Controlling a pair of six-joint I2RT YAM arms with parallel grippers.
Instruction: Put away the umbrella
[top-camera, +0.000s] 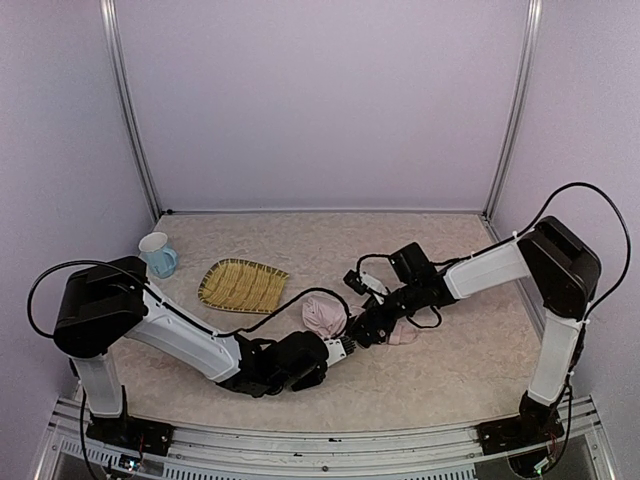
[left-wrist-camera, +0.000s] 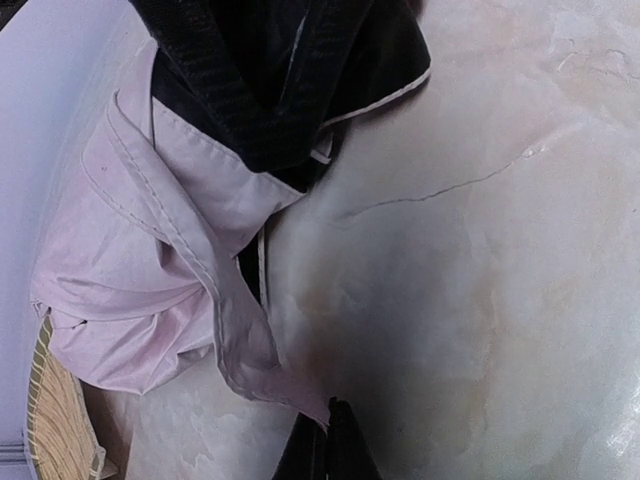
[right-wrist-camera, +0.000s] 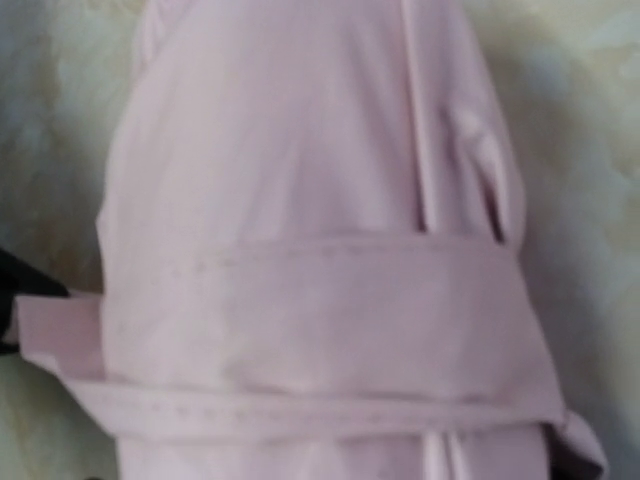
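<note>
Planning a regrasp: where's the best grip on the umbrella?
Grip the umbrella where the strap crosses it, coming from above with the jaws across the roll. It lies flat, and the strap lies unfastened over the fabric there; the folds elsewhere look loose.

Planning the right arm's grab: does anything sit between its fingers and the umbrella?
Nothing visible does. The umbrella fills the right wrist view, lying directly at the right gripper; the tray and cup stand well apart from both.
</note>
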